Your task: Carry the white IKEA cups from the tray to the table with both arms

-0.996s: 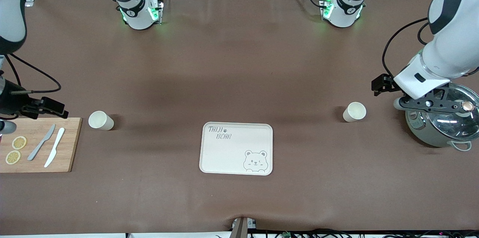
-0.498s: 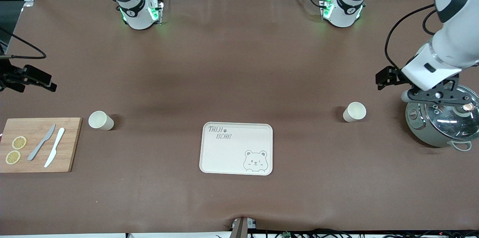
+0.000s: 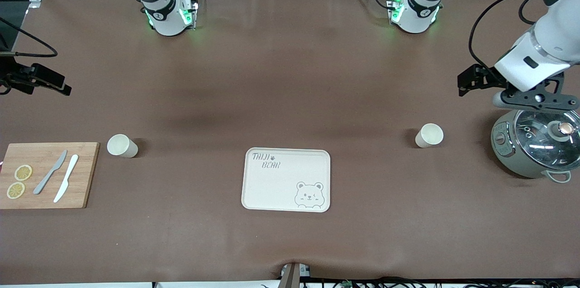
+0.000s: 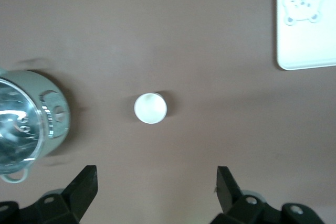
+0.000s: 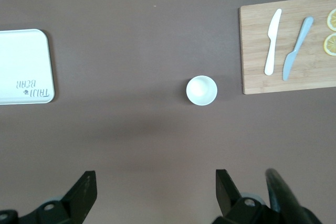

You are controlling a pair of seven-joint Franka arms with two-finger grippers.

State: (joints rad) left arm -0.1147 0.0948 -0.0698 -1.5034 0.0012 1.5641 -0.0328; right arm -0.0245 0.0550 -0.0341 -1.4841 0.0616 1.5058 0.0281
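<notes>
Two white cups stand upright on the brown table. One cup (image 3: pixel 121 146) stands beside the cutting board at the right arm's end and also shows in the right wrist view (image 5: pixel 201 90). The other cup (image 3: pixel 429 135) stands beside the pot at the left arm's end and also shows in the left wrist view (image 4: pixel 150 108). My left gripper (image 3: pixel 537 98) (image 4: pixel 156 182) is open and empty, high over the table by the pot's rim. My right gripper (image 5: pixel 156 184) is open and empty, high over bare table; its black fingers show in the front view.
A cream bear-printed tray (image 3: pixel 286 180) lies mid-table, nearer the front camera than both cups. A wooden cutting board (image 3: pixel 47 175) holds two knives and lemon slices. A grey pot with a glass lid (image 3: pixel 534 147) stands at the left arm's end.
Both arms have drawn back toward their bases. The right gripper has left the cutting board and the left gripper has left the pot's lid. The cups have not moved.
</notes>
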